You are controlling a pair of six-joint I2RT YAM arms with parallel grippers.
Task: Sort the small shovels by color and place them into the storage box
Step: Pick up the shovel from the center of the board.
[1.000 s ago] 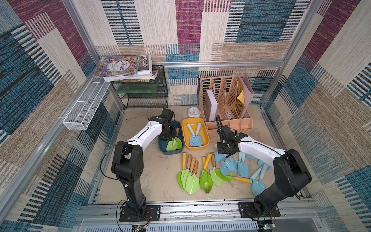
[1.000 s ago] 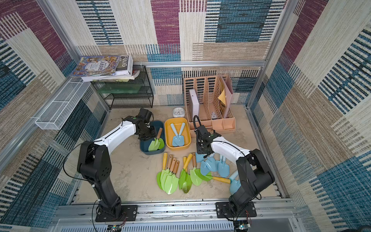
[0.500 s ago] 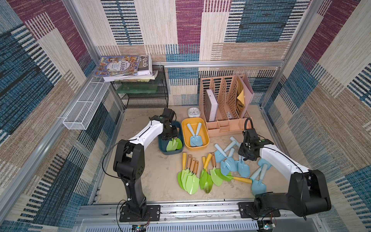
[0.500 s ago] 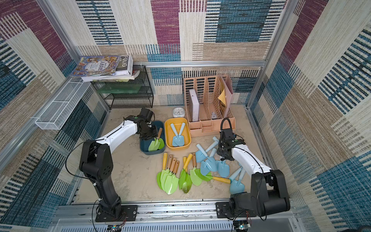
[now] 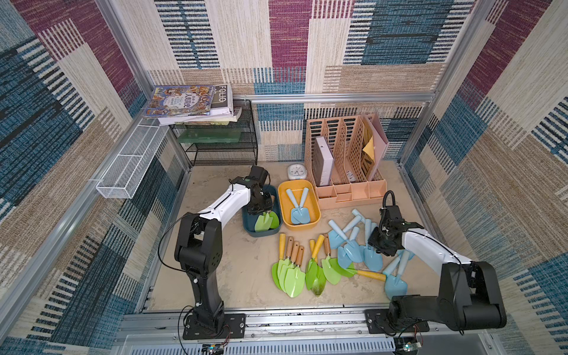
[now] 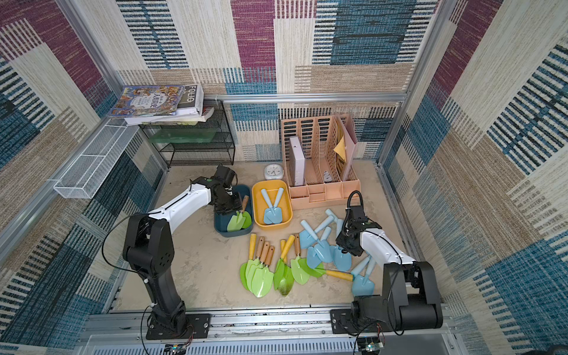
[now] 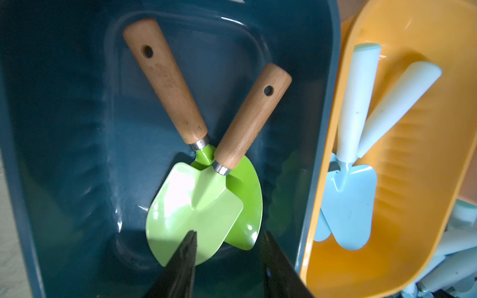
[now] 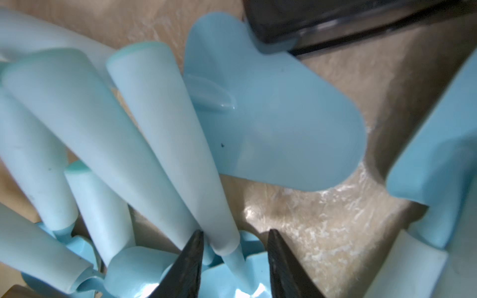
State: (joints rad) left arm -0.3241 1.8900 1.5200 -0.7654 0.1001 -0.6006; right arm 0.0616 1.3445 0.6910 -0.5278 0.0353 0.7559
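Two green shovels with wooden handles lie crossed in the dark blue storage box. My left gripper hangs open just above their blades, holding nothing. The yellow storage box beside it holds two pale blue shovels. Several green shovels lie in a row on the table. Right of them is a pile of pale blue shovels. My right gripper is down in that pile, open. Its jaws straddle the thin end of one blue handle, with a gap on one side.
A peach file organizer stands behind the yellow box, with a white clock next to it. A black wire shelf with books is at the back left, and a white wire basket hangs on the left wall.
My right arm swung from beside the yellow box over to the blue pile and came down onto it, its jaws narrowing. The left arm stayed over the dark blue box.
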